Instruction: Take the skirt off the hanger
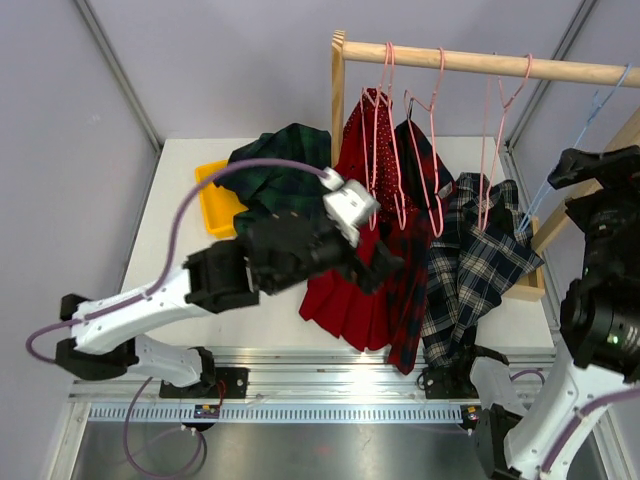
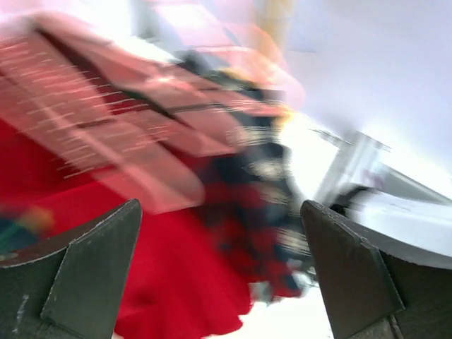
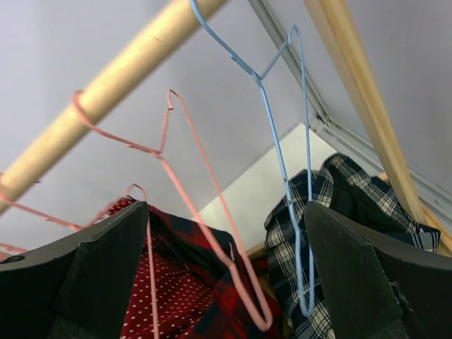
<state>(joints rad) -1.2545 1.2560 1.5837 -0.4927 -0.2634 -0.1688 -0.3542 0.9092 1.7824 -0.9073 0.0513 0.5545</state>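
A wooden rail (image 1: 470,60) runs above the right part of the white table (image 1: 180,165), held up at its left end by a wooden post (image 1: 338,100). At the table's far left sits a yellow tray (image 1: 213,200), with a dark green plaid cloth (image 1: 285,160) heaped over its right side.

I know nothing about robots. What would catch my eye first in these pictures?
The wooden rail over the far side of the table, hung with pink wire hangers and a row of skirts, the bright red skirt loudest among them. The left gripper sweeps past the front of that red skirt with jaws open. Left of the rail, a green plaid skirt lies partly over a yellow bin.
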